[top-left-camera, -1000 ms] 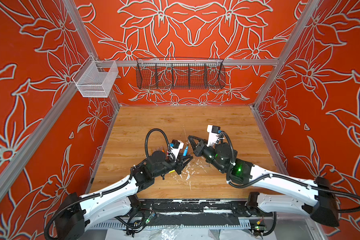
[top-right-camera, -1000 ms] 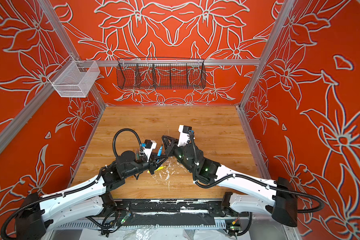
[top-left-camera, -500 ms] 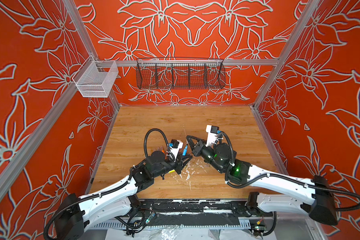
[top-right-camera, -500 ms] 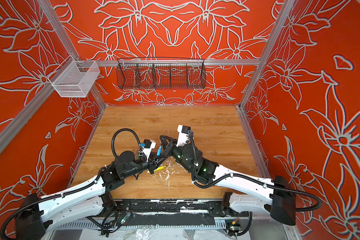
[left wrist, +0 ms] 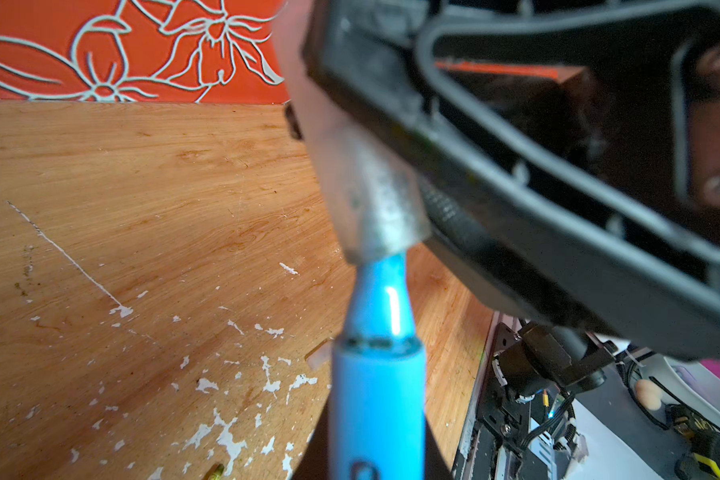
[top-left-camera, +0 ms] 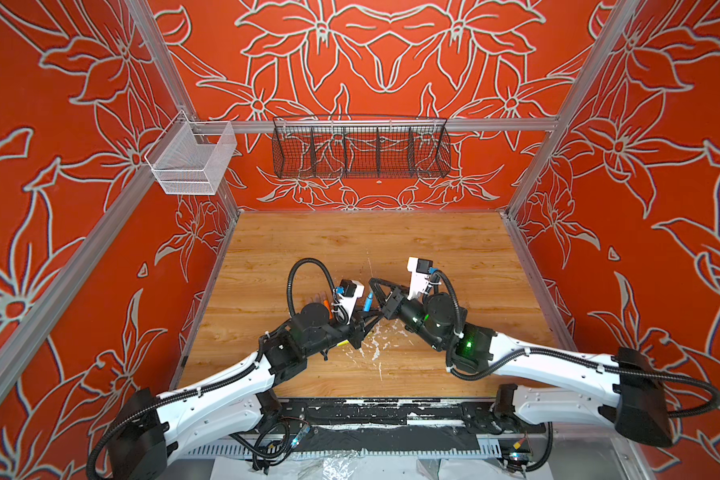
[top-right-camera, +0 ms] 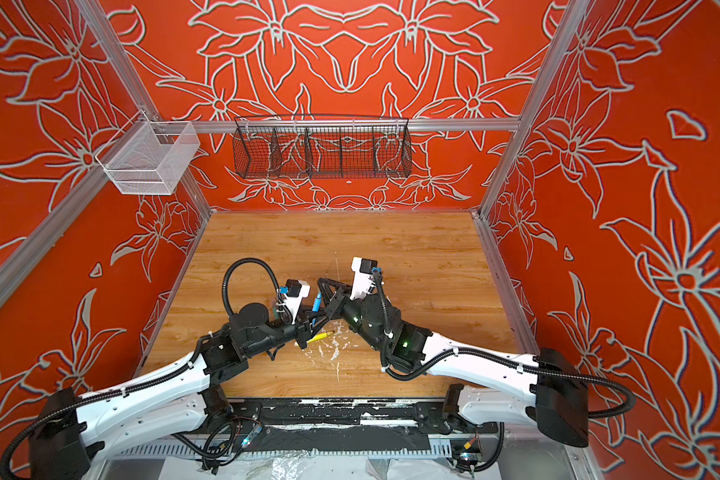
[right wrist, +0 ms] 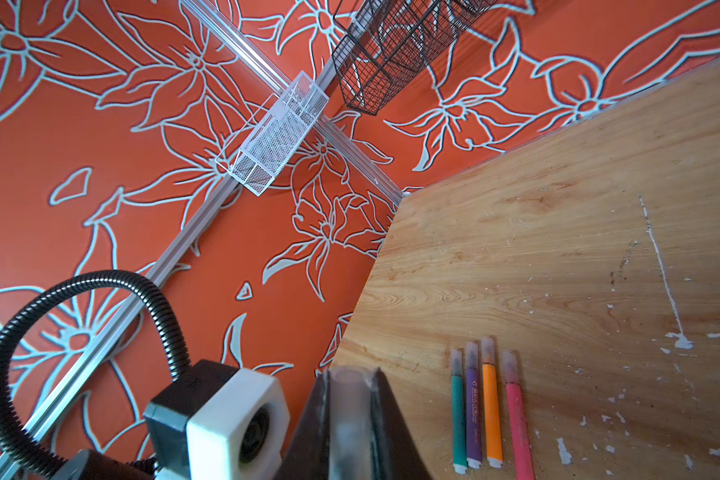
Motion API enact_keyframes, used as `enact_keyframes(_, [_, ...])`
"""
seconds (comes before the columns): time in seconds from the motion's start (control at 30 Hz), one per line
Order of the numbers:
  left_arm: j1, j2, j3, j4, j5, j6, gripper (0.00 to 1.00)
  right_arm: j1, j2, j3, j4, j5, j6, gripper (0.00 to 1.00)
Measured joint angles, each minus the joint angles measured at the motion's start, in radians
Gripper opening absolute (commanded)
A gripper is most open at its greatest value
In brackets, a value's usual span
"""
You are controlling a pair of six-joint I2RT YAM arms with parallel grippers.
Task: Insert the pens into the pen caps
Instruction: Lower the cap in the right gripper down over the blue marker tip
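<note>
Since a second ago the right gripper (top-left-camera: 375, 286) has edged slightly leftward in both top views, closing on the left gripper (top-left-camera: 364, 319), so the two now meet low over the middle of the wooden table (top-left-camera: 391, 245).

Left gripper: its jaws stand narrow, clamped on the lower barrel of the blue pen (left wrist: 377, 395). The pen points up and away from it towards the right gripper. In the left wrist view the fingers themselves are mostly hidden beside the barrel, so the grip seems firm, though I cannot see the contact itself.

Right gripper: its jaws are pressed almost together on the cap (left wrist: 373, 208). In the right wrist view the dark fingers (right wrist: 391, 424) sit flush against either side of the translucent tube.

The cap's mouth is over the pen's narrow blue tip. The tapered neck and the barrel's shoulder still show outside it, so the pen is only partly in.

On the table, the yellow pen (top-right-camera: 320, 336) lies uncapped, just beside the left gripper, among the white flecks (top-left-camera: 375, 345). Four capped pens lie side by side in a neat row, seen in the right wrist view: green pen (right wrist: 458, 415), purple pen (right wrist: 472, 407), orange pen (right wrist: 491, 407) and pink pen (right wrist: 516, 415). In a top view the row is mostly hidden behind the left arm's wrist.
</note>
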Motion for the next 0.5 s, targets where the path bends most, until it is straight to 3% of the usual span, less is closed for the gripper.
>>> enact_keyframes(0.5, [0.008,-0.018,-0.002,-0.066,0.019,-0.039,0.00,0.190,0.064,0.004,0.014,0.376,-0.058,0.00])
